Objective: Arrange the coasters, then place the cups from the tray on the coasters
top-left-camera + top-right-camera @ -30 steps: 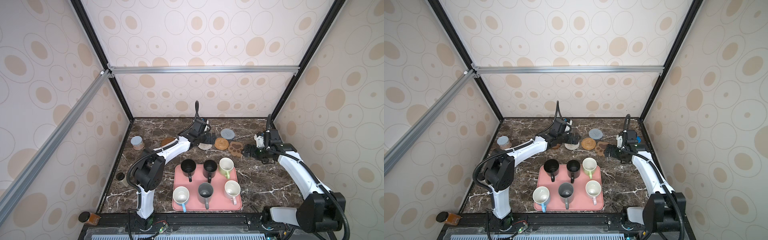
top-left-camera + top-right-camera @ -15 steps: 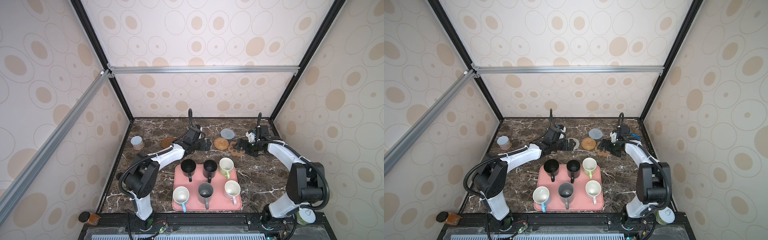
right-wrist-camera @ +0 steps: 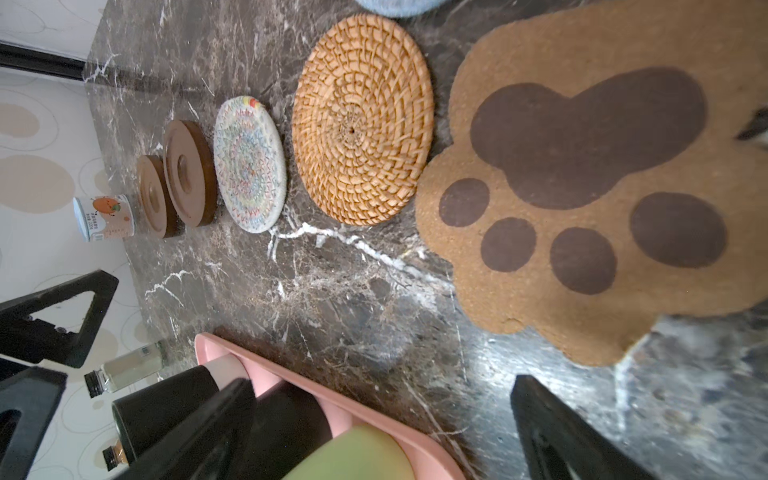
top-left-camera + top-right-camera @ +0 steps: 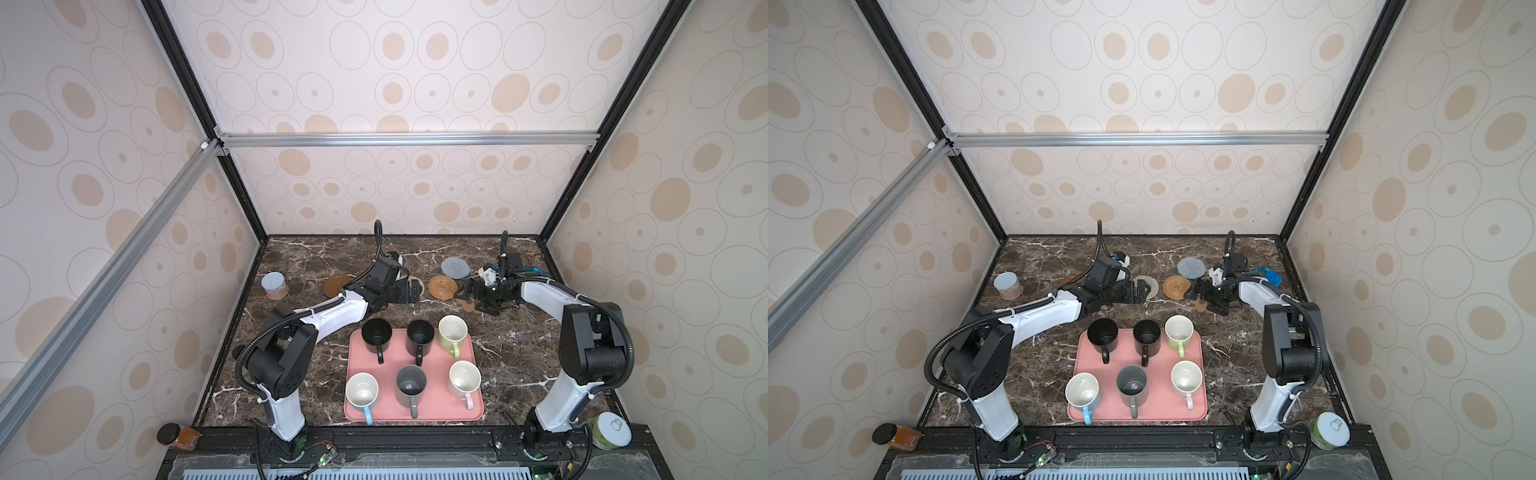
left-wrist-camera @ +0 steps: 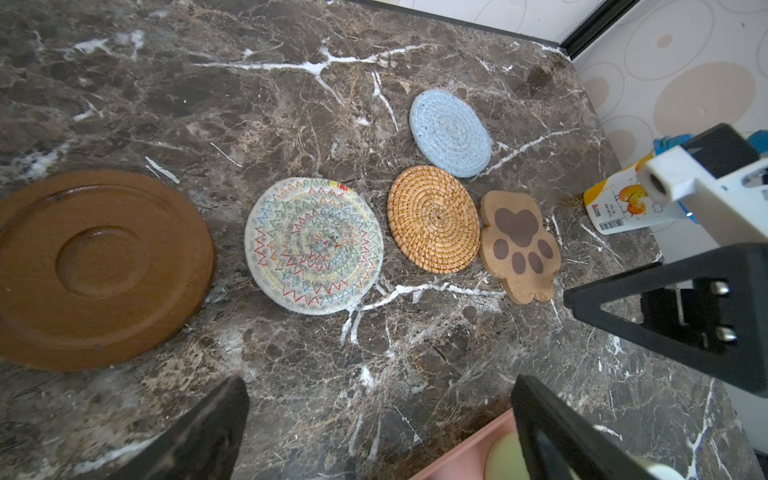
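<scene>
right gripper [image 3: 376,386] had swung left toward the paw coaster [image 3: 582,187], which lay lengthwise front-to-back, toes toward the tray [image 4: 440,409]. it and the left gripper [image 5: 380,384] gaped empty. cups [image 4: 410,384] sat on the tray.

The left arm [image 4: 332,318] and right arm [image 4: 540,293] wear white shells over black joints — ribbed black cables [image 4: 631,357] loop alongside. The right claw [image 4: 471,297] has black hollow-triangle fingers [image 5: 681,340], silver-screwed.

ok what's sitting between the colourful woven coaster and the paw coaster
The tan rattan coaster lies between the woven coaster and the paw coaster, clearest in the left wrist view.
</scene>
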Robot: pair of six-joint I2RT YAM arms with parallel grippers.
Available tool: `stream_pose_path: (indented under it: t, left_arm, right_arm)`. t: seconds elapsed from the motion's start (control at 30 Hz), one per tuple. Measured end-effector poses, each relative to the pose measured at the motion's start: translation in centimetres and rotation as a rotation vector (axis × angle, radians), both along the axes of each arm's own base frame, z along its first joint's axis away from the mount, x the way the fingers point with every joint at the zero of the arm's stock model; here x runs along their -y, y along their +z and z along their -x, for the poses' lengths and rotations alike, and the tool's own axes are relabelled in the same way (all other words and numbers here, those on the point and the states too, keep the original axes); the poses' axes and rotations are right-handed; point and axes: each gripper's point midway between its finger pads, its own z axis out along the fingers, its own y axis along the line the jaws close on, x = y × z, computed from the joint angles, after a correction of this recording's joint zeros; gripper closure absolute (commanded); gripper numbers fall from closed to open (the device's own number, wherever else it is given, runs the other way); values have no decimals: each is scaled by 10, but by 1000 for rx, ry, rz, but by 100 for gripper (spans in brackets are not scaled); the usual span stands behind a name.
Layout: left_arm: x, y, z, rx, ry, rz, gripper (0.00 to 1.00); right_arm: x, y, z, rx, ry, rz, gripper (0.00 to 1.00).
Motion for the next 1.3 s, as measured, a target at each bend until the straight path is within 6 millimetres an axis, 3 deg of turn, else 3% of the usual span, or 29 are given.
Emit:
stream_pose_path:
  t: [0.57,1.3]
  left_arm:
    - [0,-1,0,-5,6,6,0]
    - [0,-1,0,-6,7,6,0]
  right_arm:
    - [-25,-20,-3,-65,31,-50,0]
    - [-16,-27,-14,-63,12,30,0]
